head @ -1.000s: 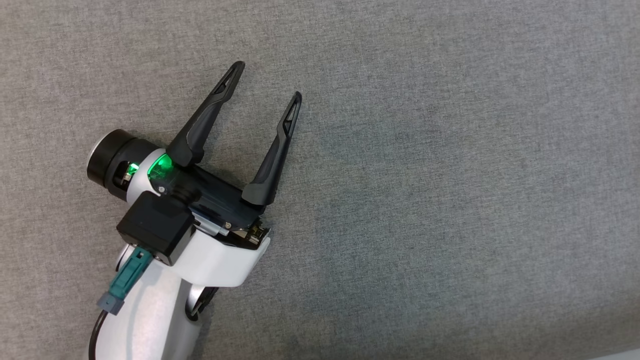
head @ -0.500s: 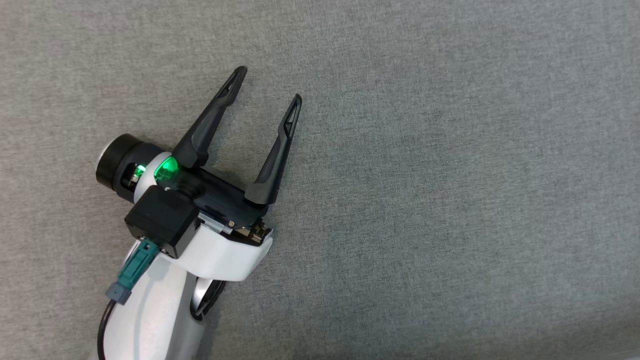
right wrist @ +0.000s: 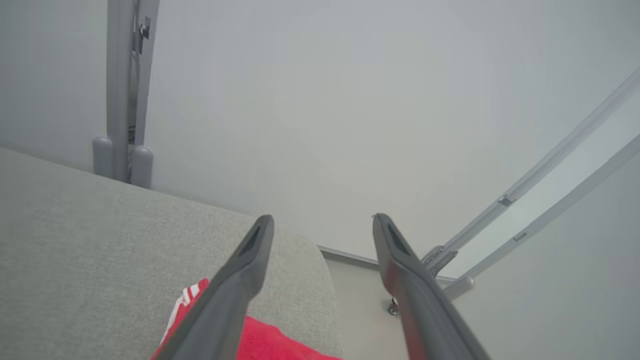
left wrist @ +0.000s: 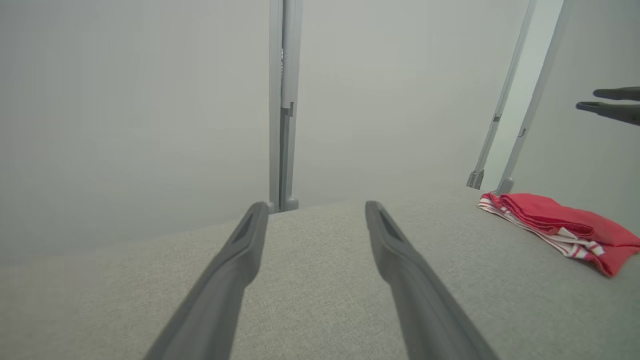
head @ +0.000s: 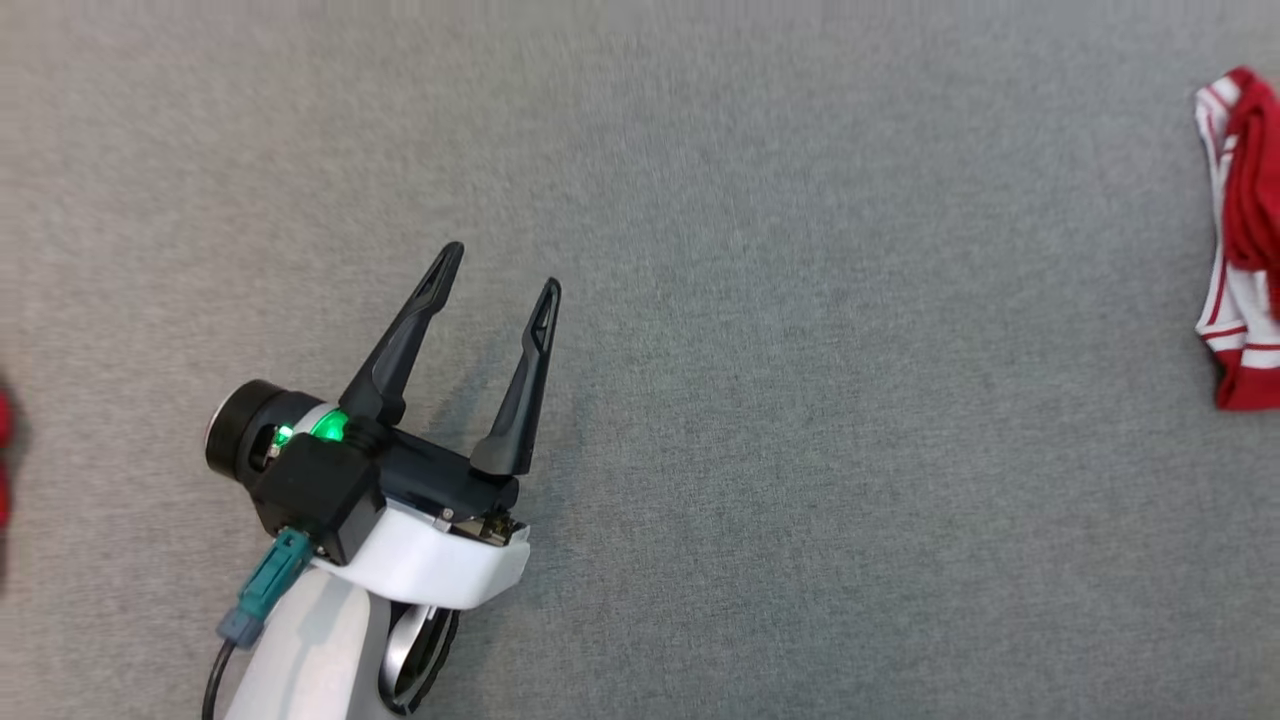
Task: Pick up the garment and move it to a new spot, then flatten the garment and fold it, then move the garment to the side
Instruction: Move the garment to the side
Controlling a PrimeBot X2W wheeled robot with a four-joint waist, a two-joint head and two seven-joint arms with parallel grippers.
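Head view: garment (head: 1245,200) lies at three o'clock, left gripper (head: 502,267) at seven; its jaws and those of the right gripper (right wrist: 322,217) gape empty. I judge the side-move done; next I'd retract.

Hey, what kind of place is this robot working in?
Probably a lab or test booth rather than a home: a broad grey fabric-covered table, plain pale panels held by grey metal posts, and a red-and-white garment lying near the table's edge.

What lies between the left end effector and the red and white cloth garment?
The head view shows bare grey fabric surface from left end effector to red and white cloth garment.
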